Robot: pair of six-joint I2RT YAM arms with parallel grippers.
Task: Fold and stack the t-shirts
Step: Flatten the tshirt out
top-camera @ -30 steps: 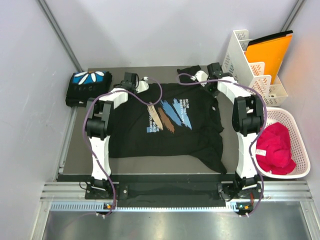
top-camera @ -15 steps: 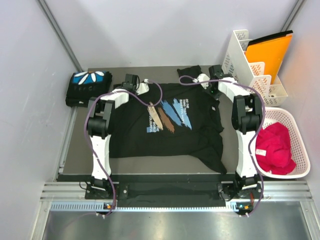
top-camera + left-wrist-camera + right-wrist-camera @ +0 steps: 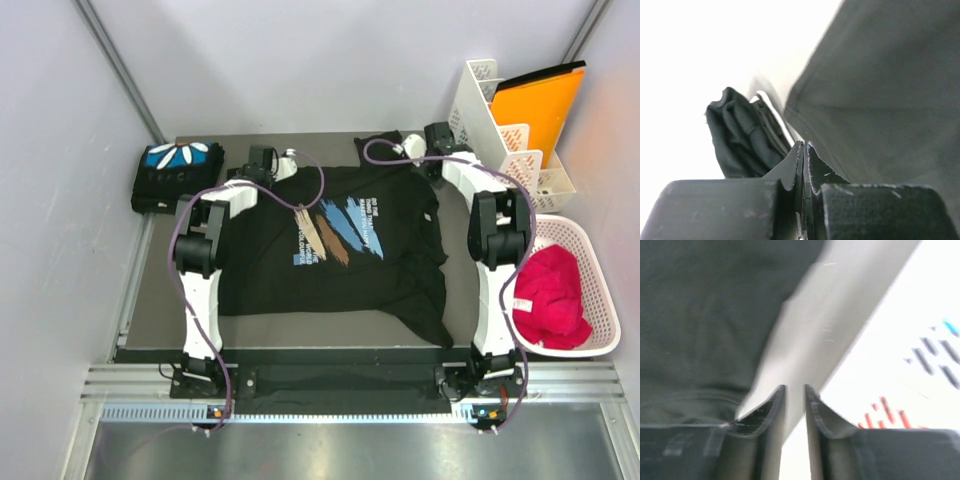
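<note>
- Nearest you, the brush-stroke t-shirt (image 3: 330,250) lies spread print-up across the middle of the table (image 3: 150,290).
- At its far left edge, your left gripper (image 3: 804,146) is pressed closed, with no cloth visible between the jaws.
- By the far right sleeve, your right gripper (image 3: 795,390) stands slightly parted, gripping nothing.
- The petal t-shirt (image 3: 177,172) sits folded in the far left corner.

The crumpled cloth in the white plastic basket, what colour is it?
Magenta-pink cloth, clearest in the top external view.
</note>
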